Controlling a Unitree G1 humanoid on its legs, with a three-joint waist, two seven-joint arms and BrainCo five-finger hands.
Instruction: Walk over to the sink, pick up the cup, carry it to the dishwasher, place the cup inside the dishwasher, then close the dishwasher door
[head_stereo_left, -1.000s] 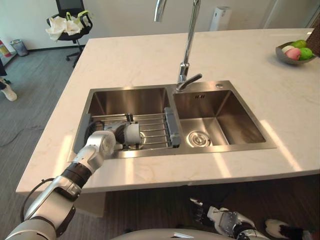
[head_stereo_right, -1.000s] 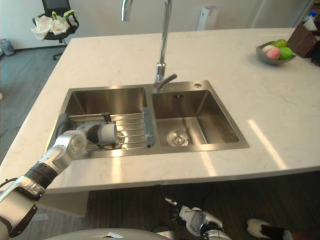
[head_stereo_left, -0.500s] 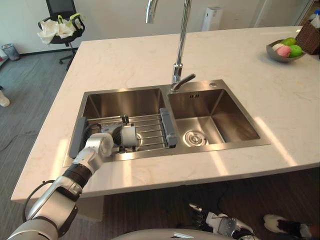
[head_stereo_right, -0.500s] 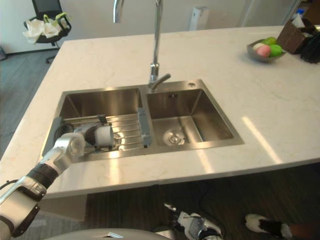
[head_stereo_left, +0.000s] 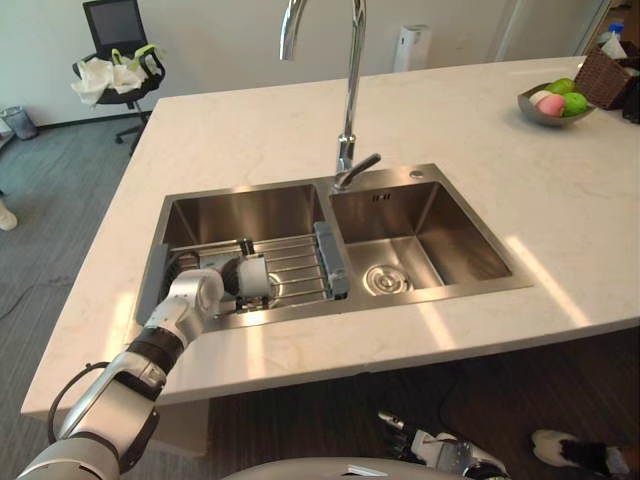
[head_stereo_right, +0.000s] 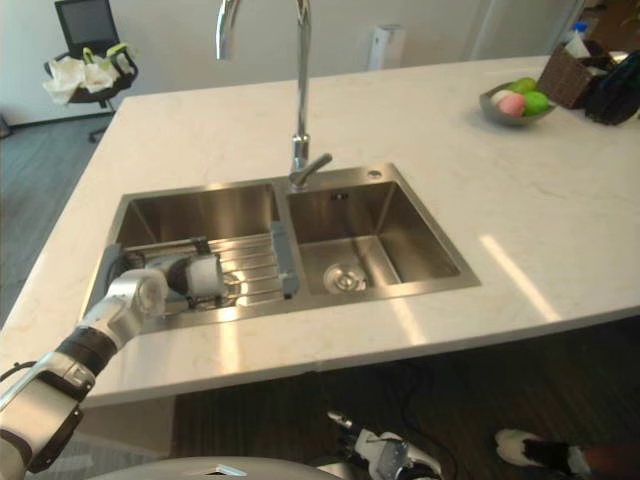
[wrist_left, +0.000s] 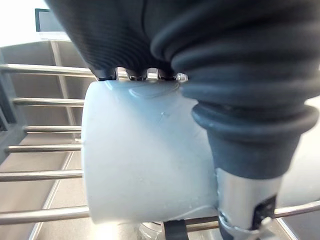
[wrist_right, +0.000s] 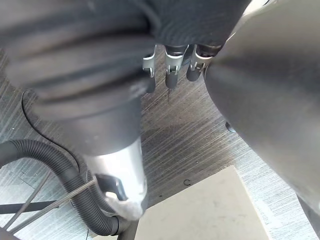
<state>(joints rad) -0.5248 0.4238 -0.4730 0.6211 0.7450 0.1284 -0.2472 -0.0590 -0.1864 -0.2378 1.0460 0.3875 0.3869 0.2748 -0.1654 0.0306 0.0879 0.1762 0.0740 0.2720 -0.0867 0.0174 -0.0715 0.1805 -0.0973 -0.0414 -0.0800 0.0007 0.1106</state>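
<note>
A pale grey cup (head_stereo_left: 252, 275) lies on its side on the wire rack (head_stereo_left: 298, 262) across the left basin of the steel sink (head_stereo_left: 415, 195). My left hand (head_stereo_left: 226, 272) reaches down into that basin. In the left wrist view its fingers (wrist_left: 137, 75) curl over the cup (wrist_left: 145, 160) and the thumb (wrist_left: 240, 150) presses its side, so the hand is shut on the cup. My right hand (head_stereo_left: 440, 450) hangs low below the counter edge, with its fingers (wrist_right: 170, 75) straight and pointing at the floor, holding nothing.
A tall faucet (head_stereo_left: 348, 100) rises behind the sink's divider. The white counter (head_stereo_left: 250, 130) surrounds the sink. A bowl of fruit (head_stereo_left: 555, 100) and a woven basket (head_stereo_left: 605, 72) sit at its far right. An office chair (head_stereo_left: 115, 55) stands beyond the far left corner.
My left hand's fingers have curled in round the cup on the rack. The whole picture has shifted as the camera moved. The right hand still hangs open.
</note>
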